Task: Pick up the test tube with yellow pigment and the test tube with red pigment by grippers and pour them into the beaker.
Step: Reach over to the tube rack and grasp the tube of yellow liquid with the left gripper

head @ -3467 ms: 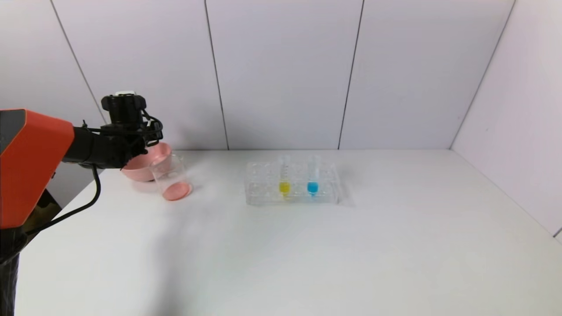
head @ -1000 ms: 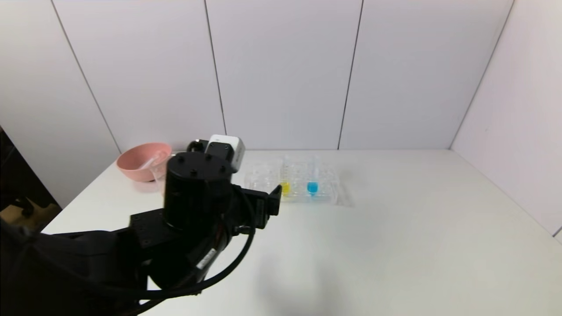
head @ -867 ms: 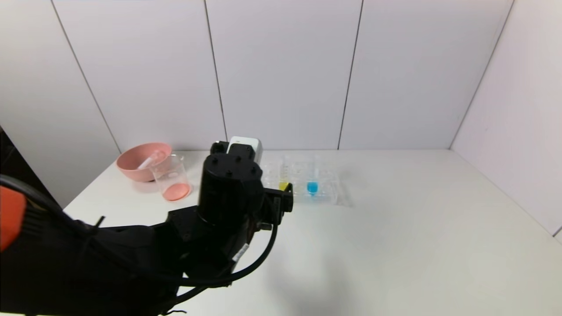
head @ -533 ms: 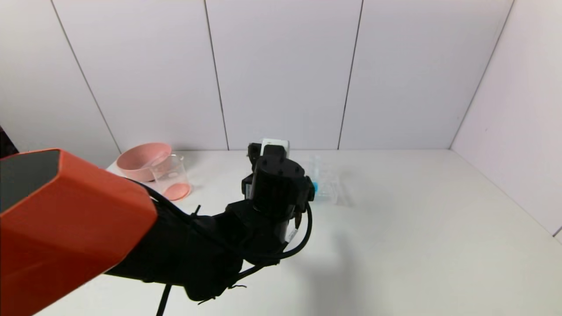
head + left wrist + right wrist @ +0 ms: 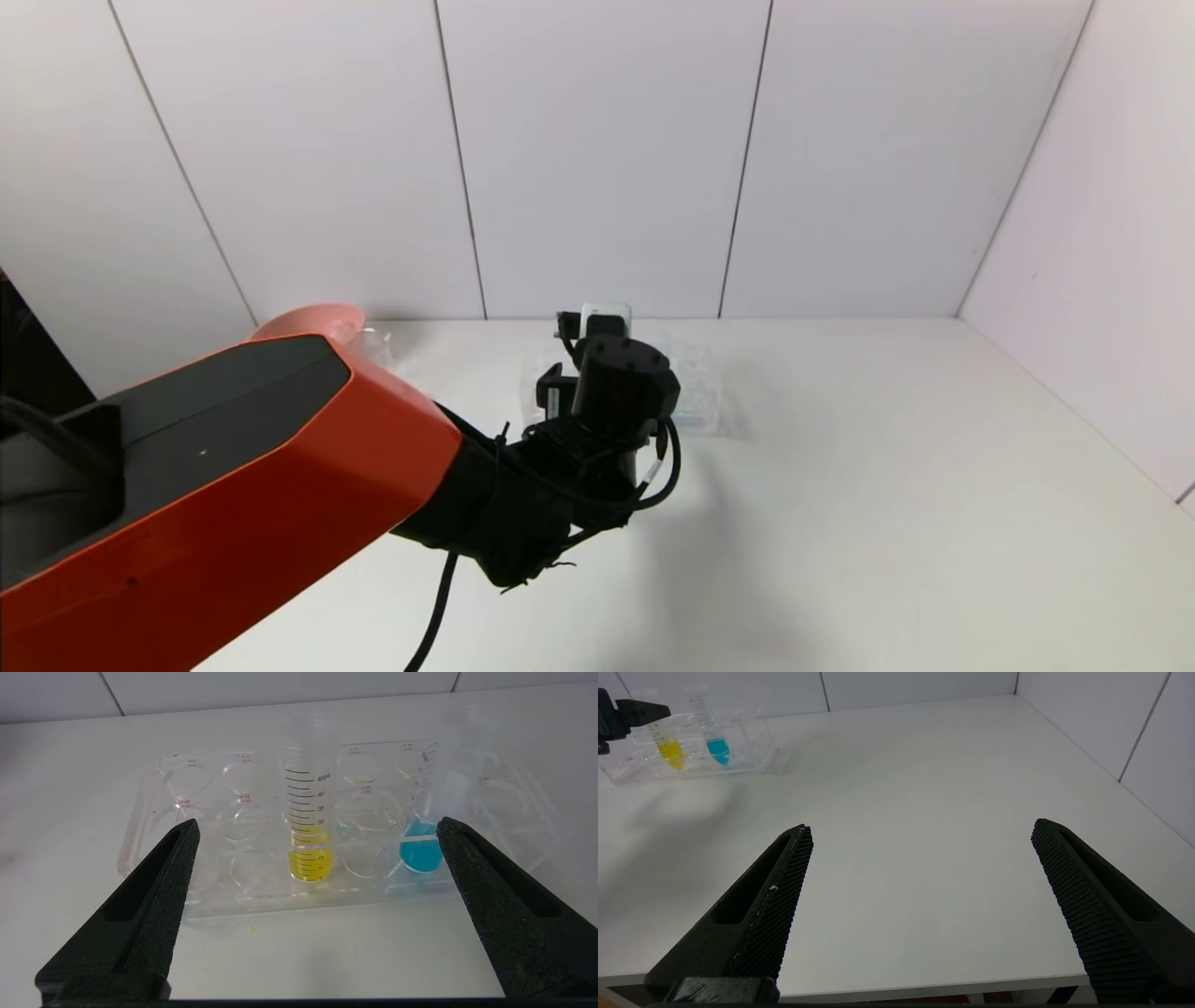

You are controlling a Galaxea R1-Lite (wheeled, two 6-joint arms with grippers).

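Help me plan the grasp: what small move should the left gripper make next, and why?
Probably ease the left gripper forward. Its jaws are open and short of the clear plastic rack, and the slim clear tube with yellow liquid stands upright, roughly centred between them.

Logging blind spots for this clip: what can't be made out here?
- Beaker: head view, hidden behind the left arm.
- Pink bowl: head view, only a rim sliver above the arm.
- Test tube with red pigment: in no view.
- Left gripper fingertips: head view, hidden behind its own wrist.
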